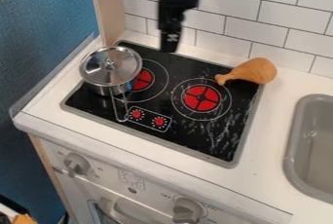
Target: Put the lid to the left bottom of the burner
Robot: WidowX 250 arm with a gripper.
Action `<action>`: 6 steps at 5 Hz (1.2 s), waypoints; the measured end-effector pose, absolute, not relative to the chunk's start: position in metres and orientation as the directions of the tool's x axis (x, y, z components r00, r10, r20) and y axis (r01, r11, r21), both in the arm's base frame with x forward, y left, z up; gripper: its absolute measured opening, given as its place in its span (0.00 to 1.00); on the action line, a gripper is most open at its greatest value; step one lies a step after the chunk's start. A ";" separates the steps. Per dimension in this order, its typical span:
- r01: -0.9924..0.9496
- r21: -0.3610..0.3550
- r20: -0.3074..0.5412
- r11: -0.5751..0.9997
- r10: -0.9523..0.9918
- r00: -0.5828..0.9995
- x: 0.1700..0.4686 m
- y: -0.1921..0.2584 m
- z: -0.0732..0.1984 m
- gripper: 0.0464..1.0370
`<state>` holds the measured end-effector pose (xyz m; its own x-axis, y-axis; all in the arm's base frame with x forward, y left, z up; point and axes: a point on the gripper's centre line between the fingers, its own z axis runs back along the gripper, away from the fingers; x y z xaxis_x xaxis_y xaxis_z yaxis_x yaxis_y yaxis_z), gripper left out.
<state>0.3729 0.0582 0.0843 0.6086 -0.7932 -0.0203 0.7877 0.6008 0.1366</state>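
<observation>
Grabbing the lid [98, 70] by its knob [110, 64] seems next; it's on the pot [104, 90] at the stovetop [205, 142] left edge. Can't tell if the gripper [170, 48] is open or closed. Center it, lift straight up, lower flat near the front-left corner.

Pot [102, 89] partly hides left burner [142, 79] — right edge cuts sink [292, 150].

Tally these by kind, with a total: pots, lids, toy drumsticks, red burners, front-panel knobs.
Pot: 1
Lid: 1
Toy drumstick: 1
Red burners: 2
Front-panel knobs: 2
Total: 7
</observation>
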 end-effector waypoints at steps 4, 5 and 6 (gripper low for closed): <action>0.674 0.152 -0.076 0.723 -0.671 0.737 0.331 0.131 0.077 0.96; 0.685 0.148 -0.080 0.713 -0.682 0.727 0.332 0.132 0.069 0.96; 0.695 0.098 -0.084 0.712 -0.690 0.719 0.333 0.128 0.051 0.96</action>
